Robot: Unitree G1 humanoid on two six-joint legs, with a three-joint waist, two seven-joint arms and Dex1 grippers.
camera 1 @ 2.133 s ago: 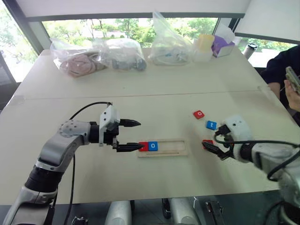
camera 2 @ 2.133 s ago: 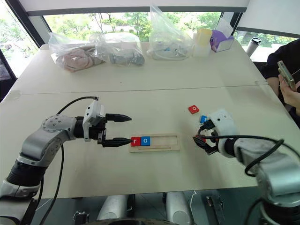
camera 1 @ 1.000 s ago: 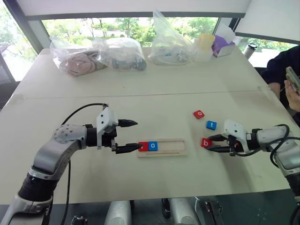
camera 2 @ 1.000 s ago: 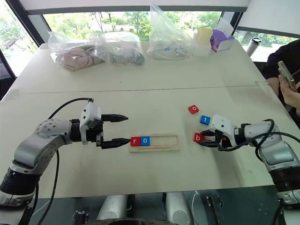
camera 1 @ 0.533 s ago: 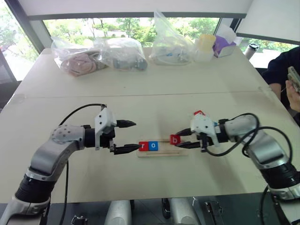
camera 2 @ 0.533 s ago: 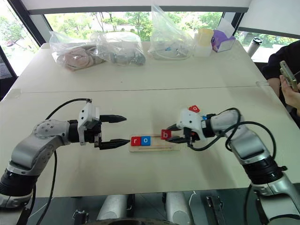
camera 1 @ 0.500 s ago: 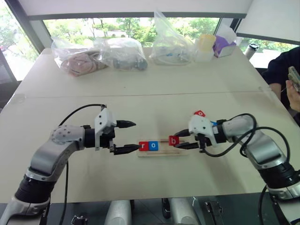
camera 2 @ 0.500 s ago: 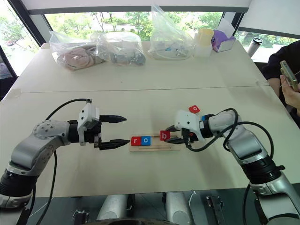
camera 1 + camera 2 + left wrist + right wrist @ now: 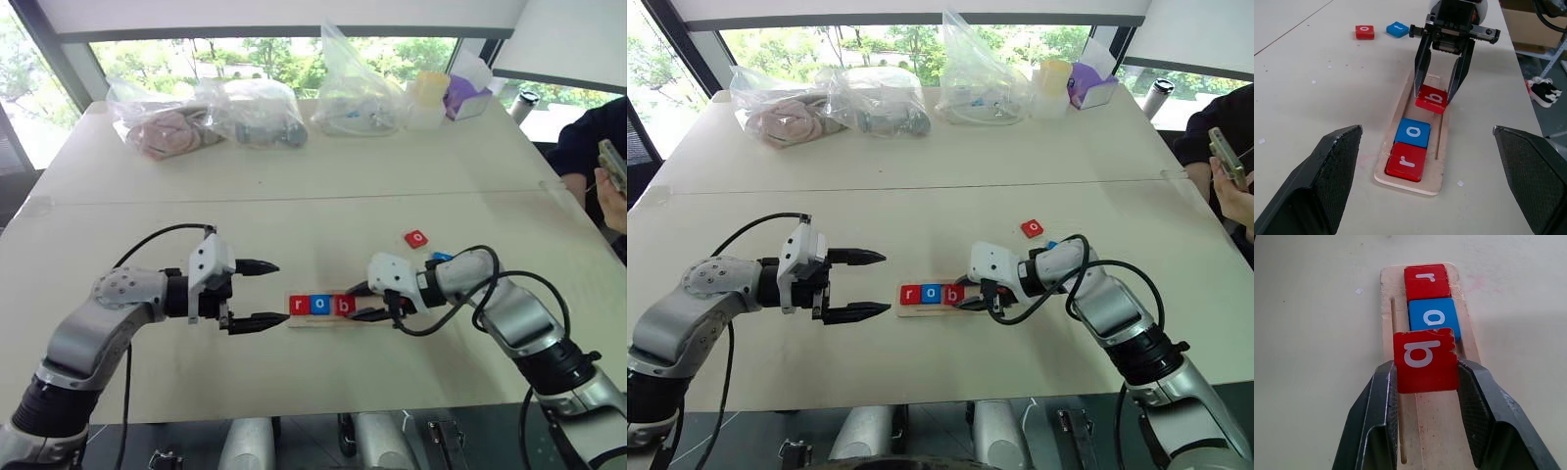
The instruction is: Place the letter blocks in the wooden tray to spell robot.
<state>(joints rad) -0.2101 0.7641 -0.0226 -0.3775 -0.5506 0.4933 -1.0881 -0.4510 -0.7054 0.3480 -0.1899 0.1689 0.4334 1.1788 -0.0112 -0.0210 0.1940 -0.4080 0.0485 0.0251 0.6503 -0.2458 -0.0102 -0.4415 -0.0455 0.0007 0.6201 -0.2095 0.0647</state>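
The wooden tray point(image 9: 367, 320) lies mid-table with a red "r" block point(image 9: 300, 305) and a blue "o" block point(image 9: 320, 305) at its left end. My right gripper point(image 9: 349, 305) is shut on the red "b" block point(image 9: 1425, 360), which hangs tilted over the tray right beside the blue "o" point(image 9: 1433, 317). I cannot tell whether it touches the tray. My left gripper point(image 9: 280, 292) stands open just left of the tray's end, holding nothing. A red "o" block point(image 9: 415, 238) and a blue "t" block point(image 9: 1397, 29) lie loose on the table beyond the right arm.
Several clear plastic bags point(image 9: 255, 113), a purple box point(image 9: 464, 96) and a cup stand along the far side of the table. A person's sleeve point(image 9: 588, 147) and a hand with a phone show at the right edge.
My right gripper has carried the red "b" block leftward from the loose blocks to the tray, next to the blue "o". The left gripper has stayed open and about where it was.
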